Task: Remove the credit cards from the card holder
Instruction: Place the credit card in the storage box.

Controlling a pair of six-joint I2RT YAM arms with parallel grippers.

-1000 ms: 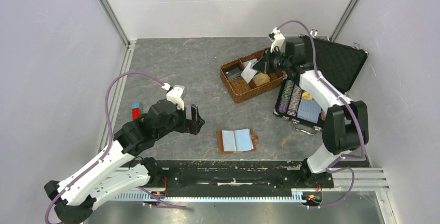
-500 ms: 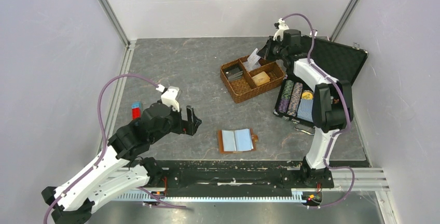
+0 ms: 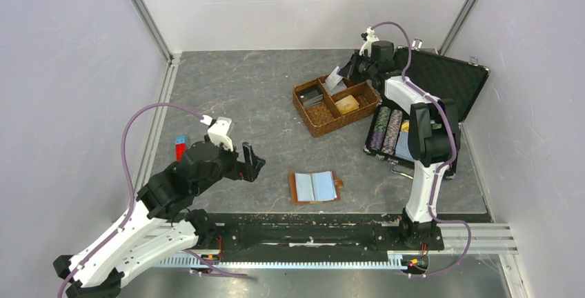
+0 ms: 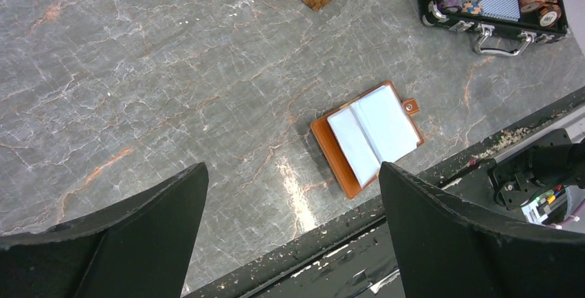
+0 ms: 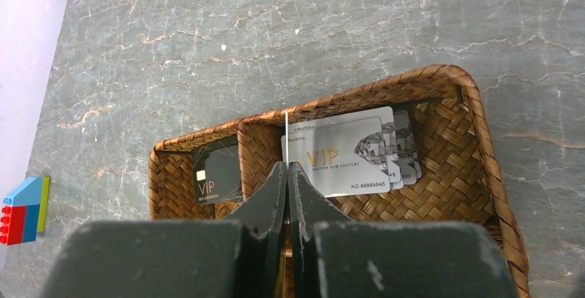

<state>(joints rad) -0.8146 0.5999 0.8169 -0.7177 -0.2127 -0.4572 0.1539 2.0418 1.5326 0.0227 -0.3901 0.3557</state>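
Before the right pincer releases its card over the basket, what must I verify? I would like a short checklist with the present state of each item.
1. Grip: the right pincer is shut on the thin card: ok.
2. Position: the card hangs above the woven basket: ok.
3. Which compartment is under it: cannot tell; it stands near a divider.
4. The silver cards lie flat in the basket: ok.
5. The left pincer is open, apart from the card holder: ok.
6. Holder fully emptied: cannot tell.
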